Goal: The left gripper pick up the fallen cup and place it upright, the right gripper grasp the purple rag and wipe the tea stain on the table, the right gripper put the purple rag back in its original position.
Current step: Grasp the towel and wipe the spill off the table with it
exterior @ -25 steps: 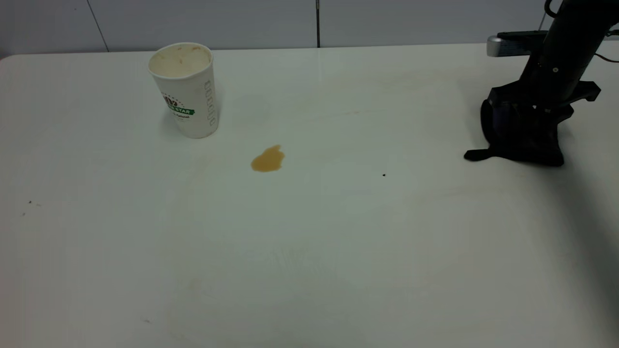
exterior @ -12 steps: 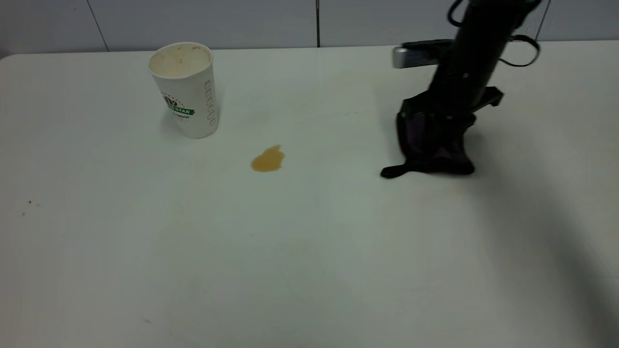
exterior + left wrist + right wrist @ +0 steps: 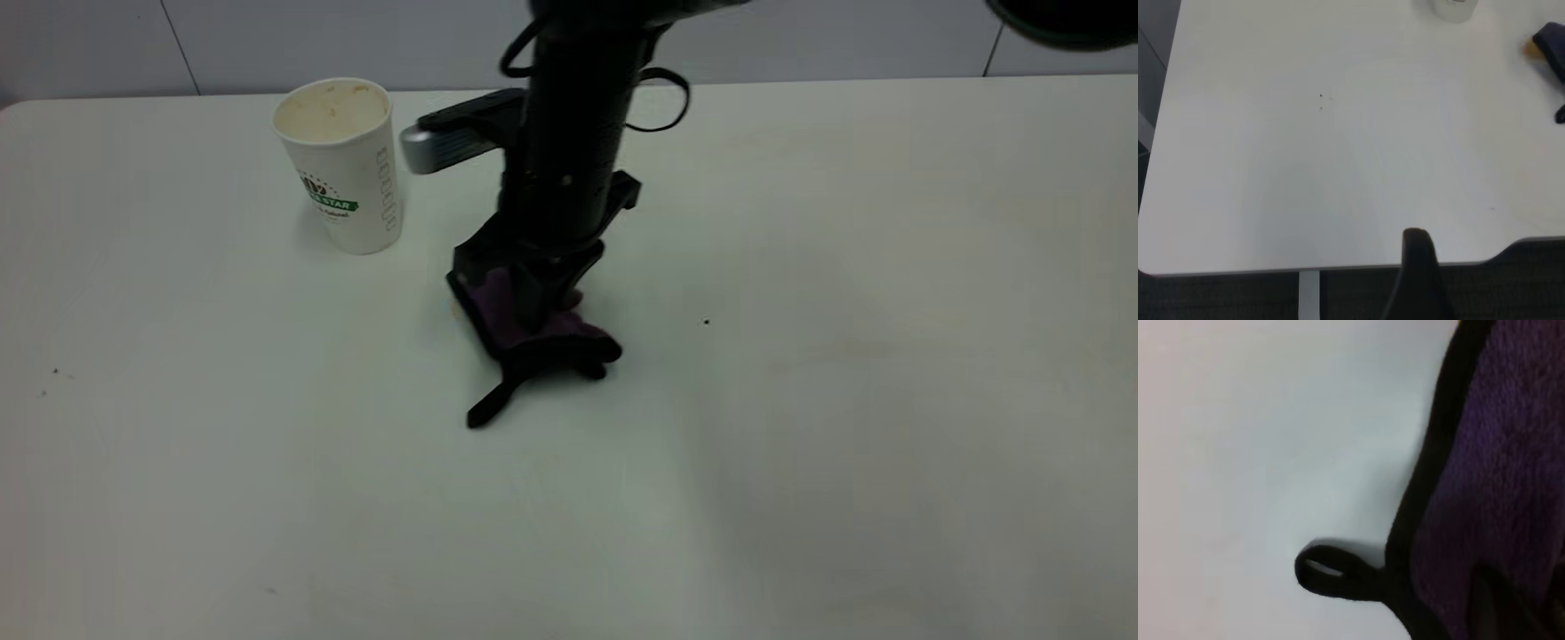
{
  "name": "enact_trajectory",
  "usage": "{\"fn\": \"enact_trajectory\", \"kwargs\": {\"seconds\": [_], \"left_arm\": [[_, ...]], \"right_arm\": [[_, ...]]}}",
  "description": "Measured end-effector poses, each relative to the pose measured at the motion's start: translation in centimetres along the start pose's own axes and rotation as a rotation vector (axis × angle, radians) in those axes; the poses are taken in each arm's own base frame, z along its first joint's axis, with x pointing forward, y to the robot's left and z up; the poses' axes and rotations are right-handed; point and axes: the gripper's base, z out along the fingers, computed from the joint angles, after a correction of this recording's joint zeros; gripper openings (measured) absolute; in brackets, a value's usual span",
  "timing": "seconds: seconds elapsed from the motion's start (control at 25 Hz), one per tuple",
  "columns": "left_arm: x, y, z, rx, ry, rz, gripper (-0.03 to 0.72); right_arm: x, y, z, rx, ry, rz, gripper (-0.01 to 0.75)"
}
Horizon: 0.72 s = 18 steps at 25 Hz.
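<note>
Right hand (image 3: 533, 307) is seen clamped on the rag (image 3: 520, 320), which is being carried low over the surface (image 3: 800, 444) just right of the cup (image 3: 342, 169). The rag is bunched under the fingers, its purple face showing and its black tab (image 3: 487, 409) trailing toward the camera; in the right wrist view the black edging and the looped tab (image 3: 1331, 572) are shown against the white top. The cup is found upright near the far edge, so the first step is judged complete. The stain is almost wholly hidden beneath the rag in the exterior view; only a sliver of amber (image 3: 1531, 48) is caught at the cloth's edge in the left wrist view. The wiping step is therefore judged to be still to begin, with the cloth being brought over the spill. Next, short strokes across the blotch are called for, with downward pressure held so that the liquid is taken up rather than smeared, and with care that the cup close by is not knocked. After that, the rag is to be carried back to the right side. The left hand is parked off the near edge, and whether its fingers are apart or together cannot be told.
</note>
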Motion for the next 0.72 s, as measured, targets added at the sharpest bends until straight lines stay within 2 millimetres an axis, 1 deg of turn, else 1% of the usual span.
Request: {"fn": "enact_trajectory", "kwargs": {"seconds": [0.16, 0.2, 0.28, 0.4, 0.52, 0.72], "left_arm": [[0.0, 0.0, 0.0, 0.000, 0.000, 0.000, 0.589], [0.0, 0.0, 0.0, 0.000, 0.000, 0.000, 0.589], [0.0, 0.0, 0.0, 0.000, 0.000, 0.000, 0.589], [0.0, 0.0, 0.0, 0.000, 0.000, 0.000, 0.589], [0.0, 0.0, 0.0, 0.000, 0.000, 0.000, 0.589], [0.0, 0.0, 0.0, 0.000, 0.000, 0.002, 0.589]], "right_arm": [[-0.8, 4.0, 0.7, 0.045, -0.044, -0.088, 0.058], [-1.0, 4.7, 1.1, 0.056, -0.066, -0.108, 0.058], [-1.2, 5.6, 1.8, 0.077, -0.105, -0.128, 0.058], [-1.1, 5.5, 3.2, 0.093, -0.142, -0.111, 0.058], [-1.0, 4.6, 4.1, 0.103, -0.167, -0.084, 0.058], [-1.3, 2.4, 4.3, 0.131, -0.227, -0.039, 0.058]]}}
